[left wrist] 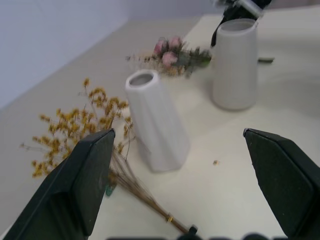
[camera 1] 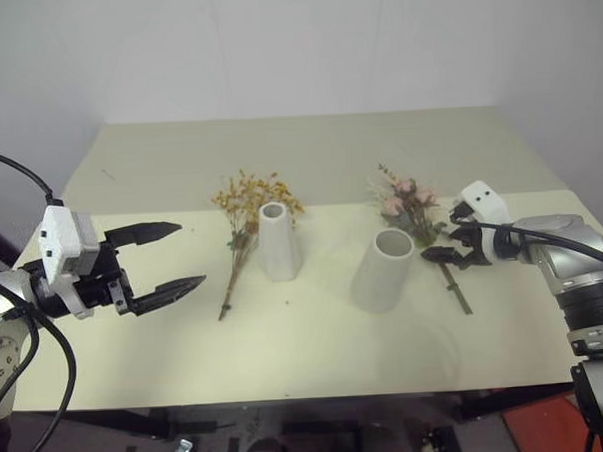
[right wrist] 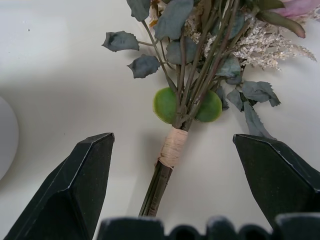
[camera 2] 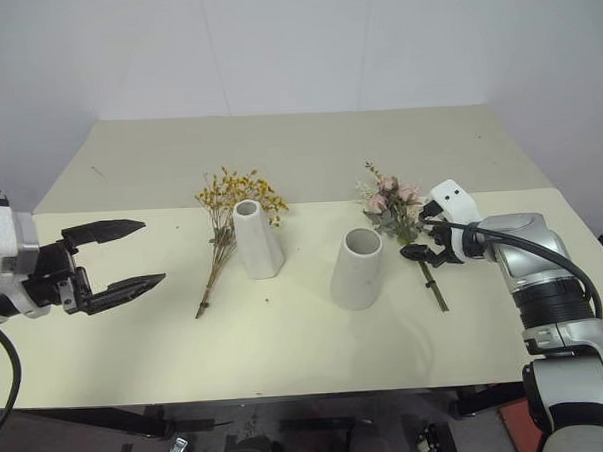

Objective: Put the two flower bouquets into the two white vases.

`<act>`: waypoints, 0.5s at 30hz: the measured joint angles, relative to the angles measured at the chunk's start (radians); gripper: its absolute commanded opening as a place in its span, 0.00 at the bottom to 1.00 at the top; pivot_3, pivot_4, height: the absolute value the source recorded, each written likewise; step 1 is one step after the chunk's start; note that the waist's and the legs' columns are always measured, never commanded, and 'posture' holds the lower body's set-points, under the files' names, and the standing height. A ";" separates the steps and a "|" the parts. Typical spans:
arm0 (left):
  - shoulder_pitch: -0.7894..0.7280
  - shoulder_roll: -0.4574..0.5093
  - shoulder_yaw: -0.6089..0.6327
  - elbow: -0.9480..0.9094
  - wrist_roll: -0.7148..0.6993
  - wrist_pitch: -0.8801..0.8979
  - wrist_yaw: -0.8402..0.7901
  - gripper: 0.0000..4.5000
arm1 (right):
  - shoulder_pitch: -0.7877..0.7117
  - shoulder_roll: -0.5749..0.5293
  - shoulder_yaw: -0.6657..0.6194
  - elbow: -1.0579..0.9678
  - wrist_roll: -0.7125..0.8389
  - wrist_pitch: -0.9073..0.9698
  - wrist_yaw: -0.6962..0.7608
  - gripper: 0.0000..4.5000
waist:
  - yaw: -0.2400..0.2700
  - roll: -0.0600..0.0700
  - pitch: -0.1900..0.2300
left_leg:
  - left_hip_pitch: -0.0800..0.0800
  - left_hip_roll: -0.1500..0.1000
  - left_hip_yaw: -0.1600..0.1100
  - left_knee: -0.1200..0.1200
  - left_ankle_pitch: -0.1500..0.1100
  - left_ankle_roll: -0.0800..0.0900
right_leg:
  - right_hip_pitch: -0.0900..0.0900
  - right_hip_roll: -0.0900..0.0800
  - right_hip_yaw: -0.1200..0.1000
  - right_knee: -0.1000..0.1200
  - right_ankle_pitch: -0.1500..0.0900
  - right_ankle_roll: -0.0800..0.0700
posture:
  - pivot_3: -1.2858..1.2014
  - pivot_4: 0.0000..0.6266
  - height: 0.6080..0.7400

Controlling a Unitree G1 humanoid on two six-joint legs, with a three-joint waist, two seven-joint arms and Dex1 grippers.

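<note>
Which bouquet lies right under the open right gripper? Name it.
The pink rose bouquet, stems between the right gripper's open fingers; the yellow spray lies by the slim vase.

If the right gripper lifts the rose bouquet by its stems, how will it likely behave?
The rose bouquet probably lifts as one bunch, since tape binds its stems. Its leafy, flowered end looks fuller, so it may droop. The thin stems could pivot between the open right gripper's fingers.
</note>
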 measured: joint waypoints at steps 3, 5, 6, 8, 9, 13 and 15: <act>-0.001 0.040 -0.055 0.023 0.089 0.062 0.084 1.00 | 0.001 0.000 -0.021 -0.035 0.004 -0.004 0.001 0.99 | -0.001 0.000 0.000 | 0.000 0.000 0.000 0.000 0.000 0.000 | 0.000 0.000 0.000 0.000 0.000 0.000 | 0.52 0.24 1.00; -0.005 0.054 -0.092 0.035 0.118 0.128 0.133 1.00 | 0.003 -0.002 -0.027 -0.066 0.009 -0.004 0.004 0.99 | -0.002 0.000 0.000 | 0.000 0.000 0.000 0.000 0.000 0.000 | 0.000 0.000 0.000 0.000 0.000 0.000 | 0.52 0.24 1.00; -0.014 0.057 -0.110 0.035 0.126 0.171 0.155 1.00 | 0.007 -0.003 -0.029 -0.079 0.012 -0.004 0.006 0.99 | -0.002 0.000 0.000 | 0.000 0.000 -0.001 0.000 0.000 0.000 | 0.000 0.000 0.000 0.000 0.000 0.000 | 0.52 0.24 1.00; -0.046 0.067 -0.151 0.033 0.130 0.264 0.197 1.00 | 0.014 -0.005 -0.036 -0.094 0.020 -0.018 0.015 0.99 | -0.002 0.000 0.000 | 0.000 0.000 -0.001 0.000 0.000 0.000 | 0.000 0.000 0.000 0.000 0.000 0.000 | 0.52 0.24 1.00; -0.060 0.072 -0.163 0.030 0.131 0.302 0.215 1.00 | 0.015 -0.006 -0.041 -0.096 0.023 -0.033 0.022 0.99 | -0.001 0.000 0.000 | 0.000 0.000 -0.001 0.000 0.000 0.000 | 0.000 0.000 0.000 0.000 0.000 0.000 | 0.52 0.24 1.00; -0.094 0.091 -0.183 0.023 0.133 0.394 0.257 1.00 | 0.013 -0.021 -0.089 -0.089 0.036 -0.125 0.049 0.99 | -0.001 0.000 0.000 | 0.000 0.000 -0.001 0.000 0.000 0.000 | 0.000 0.000 0.000 0.000 0.000 0.000 | 0.52 0.24 1.00; -0.093 0.091 -0.183 0.022 0.132 0.406 0.261 1.00 | 0.004 -0.023 -0.121 -0.073 0.048 -0.185 0.068 0.99 | -0.002 0.000 0.000 | 0.000 0.000 0.000 0.000 0.000 0.000 | 0.000 0.000 0.000 0.000 0.000 0.000 | 0.52 0.24 1.00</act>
